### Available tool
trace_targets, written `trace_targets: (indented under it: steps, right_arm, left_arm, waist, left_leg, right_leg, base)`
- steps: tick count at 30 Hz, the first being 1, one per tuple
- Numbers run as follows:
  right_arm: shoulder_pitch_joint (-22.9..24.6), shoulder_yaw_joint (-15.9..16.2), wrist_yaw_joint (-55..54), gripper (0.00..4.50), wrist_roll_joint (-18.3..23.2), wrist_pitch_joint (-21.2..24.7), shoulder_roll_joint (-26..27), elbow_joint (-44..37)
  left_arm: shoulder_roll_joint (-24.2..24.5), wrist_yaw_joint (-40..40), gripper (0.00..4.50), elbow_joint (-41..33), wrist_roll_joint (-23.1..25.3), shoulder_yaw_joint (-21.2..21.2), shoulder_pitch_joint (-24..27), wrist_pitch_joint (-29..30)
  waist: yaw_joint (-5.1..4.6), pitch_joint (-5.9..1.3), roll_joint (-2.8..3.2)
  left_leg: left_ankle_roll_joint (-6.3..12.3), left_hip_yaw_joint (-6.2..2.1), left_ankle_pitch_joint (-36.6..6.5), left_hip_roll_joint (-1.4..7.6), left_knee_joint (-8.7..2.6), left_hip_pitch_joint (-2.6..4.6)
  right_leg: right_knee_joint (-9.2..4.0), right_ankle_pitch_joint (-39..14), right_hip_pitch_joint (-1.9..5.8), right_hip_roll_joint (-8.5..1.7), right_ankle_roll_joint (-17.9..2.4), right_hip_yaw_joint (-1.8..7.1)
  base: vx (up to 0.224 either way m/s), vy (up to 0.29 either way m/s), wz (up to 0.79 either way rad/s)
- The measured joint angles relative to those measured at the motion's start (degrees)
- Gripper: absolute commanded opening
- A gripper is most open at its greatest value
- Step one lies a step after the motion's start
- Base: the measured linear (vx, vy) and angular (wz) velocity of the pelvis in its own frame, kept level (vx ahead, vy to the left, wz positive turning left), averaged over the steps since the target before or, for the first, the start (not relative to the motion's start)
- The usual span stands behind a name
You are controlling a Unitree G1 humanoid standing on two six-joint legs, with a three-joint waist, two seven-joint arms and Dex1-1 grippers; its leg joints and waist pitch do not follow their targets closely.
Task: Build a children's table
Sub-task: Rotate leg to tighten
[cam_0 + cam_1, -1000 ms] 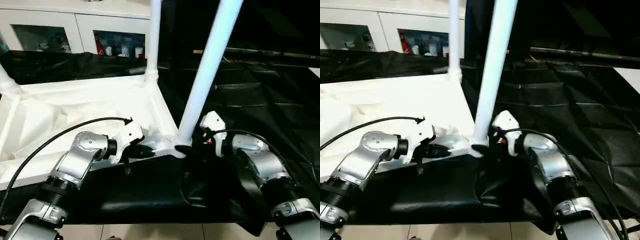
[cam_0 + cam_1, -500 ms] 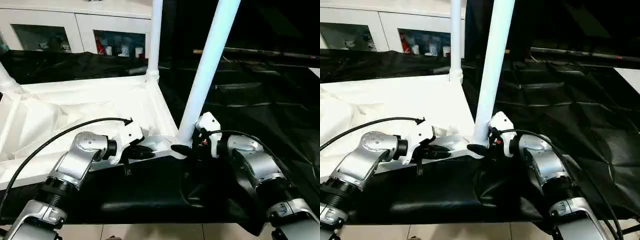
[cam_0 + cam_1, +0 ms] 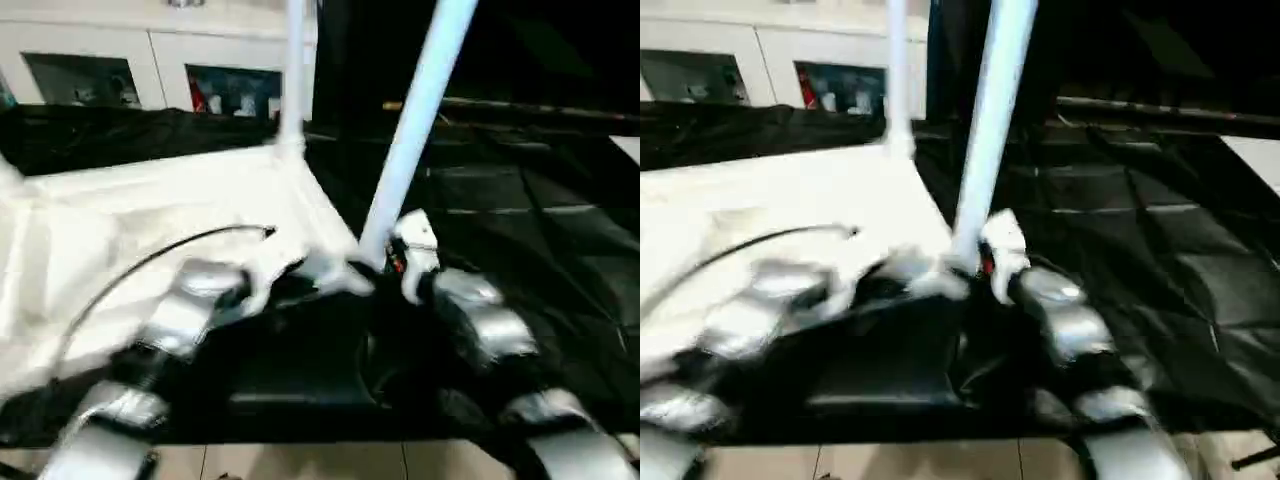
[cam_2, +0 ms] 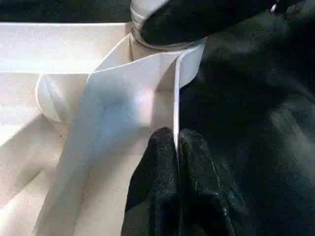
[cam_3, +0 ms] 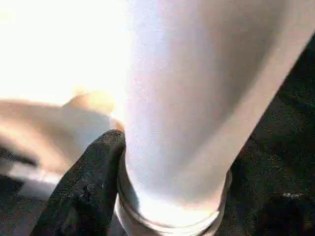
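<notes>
Here the left gripper (image 4: 175, 147) is seen pinched shut on the thin side rim of the tabletop (image 4: 74, 44), one black finger on each face of the wall, just short of the corner socket (image 4: 162, 46). The right gripper (image 5: 147, 196) is held around the base of the near leg (image 5: 197, 98), where one black finger (image 5: 86, 191) is pressed to the leg just above its collar. In the head views the upturned white tabletop (image 3: 150, 200) is shown lying on the black-covered work table (image 3: 520, 210), with the near leg (image 3: 415, 120) tilted in the corner and a far leg (image 3: 293, 70) upright behind. A white cabinet (image 3: 120, 50) is seen beyond.
</notes>
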Motion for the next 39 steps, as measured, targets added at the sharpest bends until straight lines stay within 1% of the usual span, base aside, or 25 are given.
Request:
trace_targets:
  steps: [3, 6, 9, 11, 12, 13, 14, 15, 17, 18, 21, 24, 26, 27, 28, 30, 33, 36, 39]
  right_arm:
    - [-1.9, -3.0, -10.2, 2.74, 0.2, -0.1, 3.5, 3.2]
    - [-3.6, -4.5, -17.8, 2.74, 0.0, -1.6, 5.9, 6.3]
    - [-4.8, -5.0, -21.8, 2.74, -0.6, -3.6, 7.5, 9.0]
    - [-5.1, -4.9, -22.0, 2.74, -1.2, -4.4, 7.8, 9.8]
    - [-5.2, -5.2, -21.6, 3.29, -1.3, -5.0, 7.8, 10.0]
    - [-5.2, -5.4, -20.7, 3.43, -1.2, -5.3, 7.7, 10.1]
    - [-5.2, -5.4, -20.1, 3.43, -1.2, -5.4, 7.6, 10.2]
    - [-5.1, -5.4, -18.0, 3.53, -1.0, -5.9, 7.2, 10.2]
    - [-5.1, -5.2, -15.1, 3.53, -0.9, -6.6, 6.5, 10.4]
    - [-5.1, -4.9, -13.4, 3.77, -0.9, -6.7, 5.8, 10.4]
    - [-5.0, -4.1, -8.7, 3.98, -0.8, -7.3, 4.1, 9.7]
    - [-3.4, -3.4, -2.2, 3.98, 0.2, -6.8, 1.8, 6.7]
    - [-0.9, -0.7, 5.3, 3.98, 0.4, -5.5, -1.0, 2.0]
    - [0.6, 0.9, 9.6, 3.98, 0.5, -4.6, -2.9, -0.9]
    - [2.7, 3.2, 15.5, 3.98, 0.8, -3.5, -6.1, -4.6]
    - [4.5, 4.7, 21.6, 3.98, 0.9, -2.0, -9.2, -7.3]
    - [5.8, 6.2, 27.4, 3.98, 1.0, -1.1, -12.1, -10.8]
    - [6.3, 7.3, 29.8, 3.98, 1.0, -0.6, -12.5, -12.8]
    - [6.3, 7.6, 30.3, 3.98, 1.0, 0.4, -12.5, -13.3]
  left_arm:
    - [-3.4, 4.7, 0.0, 3.8, 0.9, 0.0, -2.4, 0.4]
    - [-5.8, 7.3, 0.0, 6.9, 1.4, 0.0, -4.2, 0.0]
    - [-6.3, 8.2, 0.0, 8.3, 2.2, -0.1, -4.6, -1.4]
    - [-6.2, 8.3, 0.0, 8.4, 2.4, -0.1, -4.6, -1.8]
    - [-6.1, 8.2, 0.0, 8.4, 2.4, -0.2, -4.6, -1.9]
    - [-6.0, 8.1, 0.0, 8.4, 2.4, -0.2, -4.5, -2.1]
    - [-5.9, 7.9, 0.0, 8.4, 2.4, -0.2, -4.5, -2.2]
    - [-5.4, 7.5, 0.0, 8.3, 2.4, -0.2, -4.4, -2.7]
    - [-4.5, 7.0, 0.0, 8.2, 2.3, -0.1, -4.2, -3.4]
    - [-4.1, 6.4, 0.0, 8.0, 2.3, 0.0, -4.0, -3.8]
    - [-3.0, 4.9, 0.0, 6.8, 2.0, 0.2, -3.0, -4.8]
    - [-1.1, 2.0, 0.0, 4.9, 0.9, 0.4, -1.5, -6.0]
    - [0.4, -1.2, 0.0, 2.7, 0.2, 0.4, 0.0, -6.6]
    - [1.4, -3.0, 0.0, 1.5, -0.3, 0.3, 0.7, -6.7]
    - [2.5, -5.6, 0.0, -0.2, -1.1, 0.2, 1.8, -6.9]
    - [4.4, -8.5, 0.0, -1.5, -2.0, 0.3, 2.8, -7.6]
    - [6.6, -12.6, 0.0, -3.6, -3.5, 0.2, 4.4, -7.6]
    - [8.0, -16.1, 0.0, -5.9, -4.6, 0.0, 5.6, -6.5]
    - [8.9, -17.8, 0.0, -7.8, -5.0, -0.3, 6.6, -6.1]
  waist:
    - [0.14, -0.02, 0.02]
    - [0.16, -0.05, 0.04]
    - [0.13, -0.13, 0.02]
    - [0.11, -0.14, 0.01]
    - [0.09, -0.14, 0.01]
    - [0.06, -0.14, 0.01]
    - [0.03, -0.13, 0.0]
    - [0.01, -0.13, 0.0]
    - [-0.07, -0.11, 0.04]
    - [-0.14, -0.11, 0.04]
    - [-0.32, -0.09, 0.07]
    - [-0.19, -0.09, 0.08]
    - [-0.03, -0.08, 0.09]
    - [0.06, -0.08, 0.1]
    - [0.15, -0.08, 0.1]
    - [0.14, -0.07, 0.09]
    - [0.13, -0.07, 0.08]
    - [0.15, -0.04, 0.03]
    - [0.42, 0.01, -0.05]
  left_leg:
    - [-0.04, -0.01, 0.0, 0.0, -0.02, 0.19]
    - [-0.04, 0.0, 0.0, -0.01, -0.03, 0.23]
    - [-0.04, -0.01, 0.0, -0.01, -0.04, 0.23]
    - [-0.04, 0.0, 0.0, -0.01, -0.04, 0.23]
    - [-0.04, -0.01, 0.0, -0.01, -0.04, 0.23]
    - [-0.04, -0.01, 0.0, -0.01, -0.04, 0.22]
    - [-0.04, -0.01, 0.0, -0.01, -0.04, 0.22]
    - [-0.04, -0.01, 0.0, 0.0, -0.06, 0.2]
    - [-0.03, -0.01, 0.0, 0.0, -0.08, 0.16]
    - [-0.03, -0.01, 0.0, 0.01, -0.11, 0.15]
    - [-0.03, 0.0, 0.0, 0.03, -0.21, 0.16]
    - [-0.03, -0.01, 0.0, 0.04, -0.31, 0.18]
    - [0.0, 0.0, 0.0, 0.04, -0.34, 0.11]
    - [0.05, 0.0, 0.0, 0.04, -0.33, 0.06]
    - [0.24, 0.0, 0.0, 0.04, -0.33, 0.01]
    - [0.42, 0.0, 0.1, 0.04, -0.3, -0.06]
    - [0.41, -0.01, 0.1, 0.04, -0.28, -0.1]
    - [0.15, -0.02, -0.1, 0.06, -0.27, -0.11]
    - [0.12, -0.01, -0.1, 0.06, -0.22, -0.19]
  right_leg:
    - [0.0, 0.0, 0.13, 0.0, 0.0, -0.01]
    - [-0.05, 0.0, 0.21, 0.0, 0.1, 0.0]
    - [-0.07, 0.0, 0.22, 0.0, 0.1, 0.0]
    - [-0.07, 0.0, 0.22, -0.01, 0.1, 0.0]
    - [-0.07, 0.0, 0.22, 0.0, 0.1, 0.0]
    - [-0.07, 0.0, 0.21, -0.01, 0.1, 0.0]
    - [-0.07, 0.0, 0.21, 0.0, 0.2, 0.0]
    - [-0.07, 0.0, 0.19, 0.0, 0.2, -0.01]
    - [-0.06, 0.0, 0.13, 0.0, 0.1, -0.01]
    - [-0.05, 0.0, 0.11, 0.01, 0.1, -0.01]
    - [-0.05, 0.0, 0.05, 0.06, 0.1, -0.01]
    - [-0.04, 0.1, 0.04, 0.08, -0.1, -0.03]
    - [-0.06, 0.0, 0.02, 0.08, -0.2, -0.04]
    - [-0.07, 0.0, 0.01, 0.07, -0.2, -0.04]
    - [-0.11, 0.0, 0.0, 0.07, -0.1, -0.06]
    - [-0.12, -0.1, -0.02, 0.07, -0.1, -0.06]
    - [-0.12, -0.1, -0.05, 0.06, -0.1, -0.06]
    - [-0.1, 0.0, -0.07, 0.06, -0.1, -0.08]
    - [-0.11, 0.0, -0.07, 0.04, -0.1, -0.08]
  base:
    - [0.0, 0.0, 0.0]
    - [0.0, 0.0, 0.0]
    - [0.0, 0.0, 0.0]
    - [0.0, 0.0, 0.0]
    - [0.0, 0.0, 0.0]
    - [0.0, 0.0, 0.0]
    - [0.0, 0.0, 0.0]
    - [0.0, 0.0, 0.0]
    - [0.0, 0.0, 0.0]
    - [0.0, 0.0, 0.0]
    - [0.0, 0.0, 0.0]
    - [0.0, 0.0, 0.0]
    - [0.0, 0.0, 0.0]
    - [0.0, 0.0, 0.0]
    - [0.0, 0.0, 0.0]
    - [0.0, 0.0, 0.0]
    - [0.0, 0.0, 0.0]
    - [0.0, 0.0, 0.0]
    - [0.0, 0.0, 0.0]
